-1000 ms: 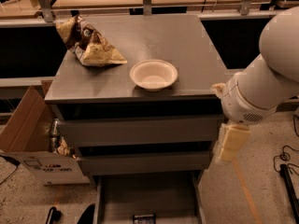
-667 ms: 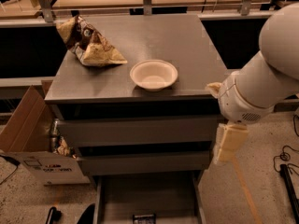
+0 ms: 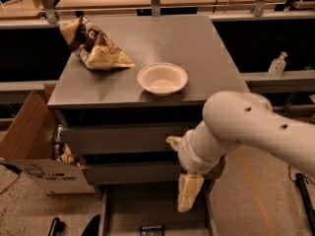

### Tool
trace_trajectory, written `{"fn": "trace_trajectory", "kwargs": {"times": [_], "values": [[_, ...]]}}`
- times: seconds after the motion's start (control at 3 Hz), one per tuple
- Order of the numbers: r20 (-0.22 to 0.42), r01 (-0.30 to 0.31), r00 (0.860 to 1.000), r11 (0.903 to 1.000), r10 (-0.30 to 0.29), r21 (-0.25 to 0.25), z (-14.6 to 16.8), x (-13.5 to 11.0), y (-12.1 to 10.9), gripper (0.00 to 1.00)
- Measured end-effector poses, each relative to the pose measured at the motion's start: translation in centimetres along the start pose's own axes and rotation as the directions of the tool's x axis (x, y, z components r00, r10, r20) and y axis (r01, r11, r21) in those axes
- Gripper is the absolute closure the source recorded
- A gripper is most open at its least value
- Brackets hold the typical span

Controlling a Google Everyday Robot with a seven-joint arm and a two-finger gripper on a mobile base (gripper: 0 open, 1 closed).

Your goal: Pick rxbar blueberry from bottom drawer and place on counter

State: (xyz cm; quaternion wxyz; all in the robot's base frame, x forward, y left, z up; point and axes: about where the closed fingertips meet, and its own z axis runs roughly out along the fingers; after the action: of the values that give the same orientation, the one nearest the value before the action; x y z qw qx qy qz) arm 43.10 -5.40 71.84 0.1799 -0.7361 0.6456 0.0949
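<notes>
A white arm reaches in from the right. Its gripper hangs over the open bottom drawer, where a small dark bar lies. On the grey worktop sit a chip bag and a bowl.

No wording can be read anywhere. The cardboard box on the floor to the left of the cabinet has a line of dark print and a small mark low on its side, but the letters are too blurred to make out. The chip bag shows brown and tan patches with a round dark emblem, and no legible brand. The bottle on the ledge at right has a pale label that cannot be read. The rxbar blueberry, at the front of the open bottom drawer, shows only pale smudges of print. The gripper hangs over that drawer and bears no marking.
</notes>
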Motion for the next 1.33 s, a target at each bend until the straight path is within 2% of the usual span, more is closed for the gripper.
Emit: {"fn": "trace_trajectory", "kwargs": {"times": [0.33,0.67,1.0,1.33], "values": [[0.104,0.068,0.993,0.9966,-0.063,-0.046,8.6,0.1,2.8,0.00],[0.127,0.059,0.990,0.9982,-0.057,-0.010,9.8,0.0,1.8,0.00],[0.148,0.082,0.986,0.9960,-0.076,-0.035,11.1,-0.1,1.4,0.00],[0.179,0.090,0.981,0.9927,-0.075,-0.080,17.3,0.8,0.2,0.00]]}}
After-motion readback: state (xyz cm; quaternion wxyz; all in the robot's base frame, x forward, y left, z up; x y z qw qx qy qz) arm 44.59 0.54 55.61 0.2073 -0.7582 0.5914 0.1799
